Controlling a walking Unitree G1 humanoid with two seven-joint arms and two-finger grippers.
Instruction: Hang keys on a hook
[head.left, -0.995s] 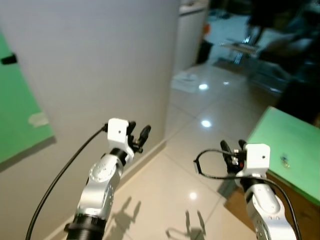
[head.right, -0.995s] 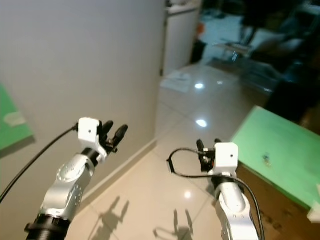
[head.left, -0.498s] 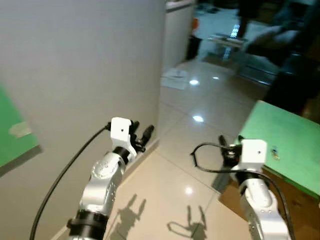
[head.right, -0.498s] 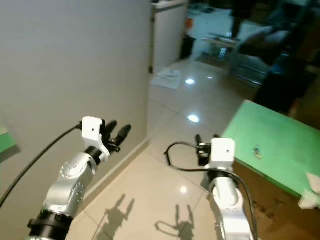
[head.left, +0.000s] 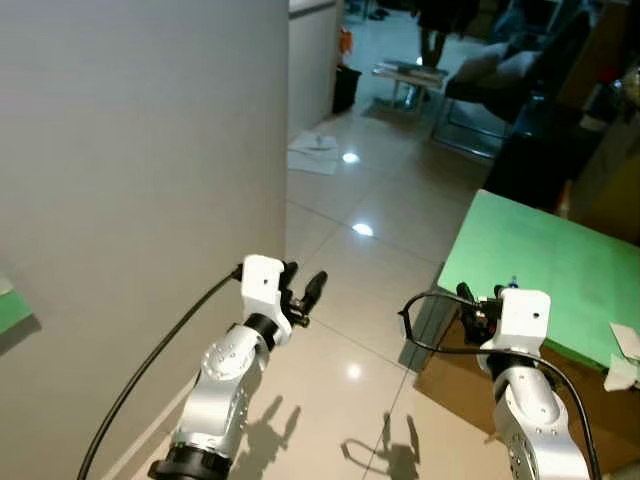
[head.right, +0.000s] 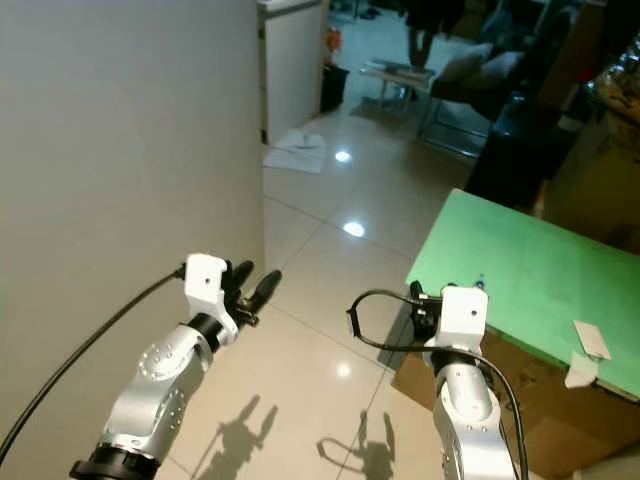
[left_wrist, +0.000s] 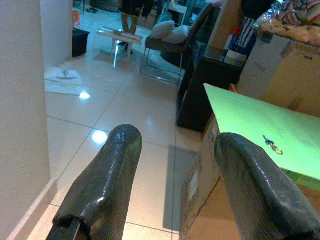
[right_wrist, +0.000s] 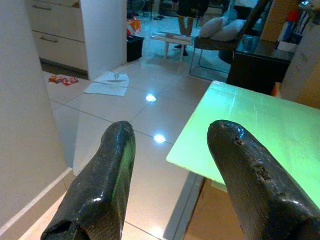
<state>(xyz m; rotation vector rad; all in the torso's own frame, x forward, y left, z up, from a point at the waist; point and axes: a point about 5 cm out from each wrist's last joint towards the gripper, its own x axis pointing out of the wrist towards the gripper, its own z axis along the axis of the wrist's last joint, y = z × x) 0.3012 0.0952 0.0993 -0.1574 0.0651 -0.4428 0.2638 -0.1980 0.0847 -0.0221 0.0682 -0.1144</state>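
Observation:
A small bunch of keys (left_wrist: 273, 145) lies on the green tabletop (head.left: 545, 250) to my right; in the eye views the keys (head.right: 480, 283) show as a tiny speck just beyond my right gripper. My right gripper (head.left: 476, 297) is held at the table's near left edge, open and holding nothing, with its fingers (right_wrist: 110, 185) wide apart. My left gripper (head.left: 305, 275) hovers over the floor close to the grey wall (head.left: 130, 150), open and holding nothing. I cannot make out a hook.
A cardboard box (head.left: 455, 370) sits under the green table. Paper slips (head.left: 622, 350) lie at the table's right end. A white sheet (head.left: 315, 155) lies on the glossy tiled floor. Chairs, dark furniture (head.left: 530, 150) and a person's legs (head.left: 435, 20) are far back.
The whole picture has shifted: the camera has turned so the green table and keys are nearer and the wall fills less. Both arms keep the same open pose.

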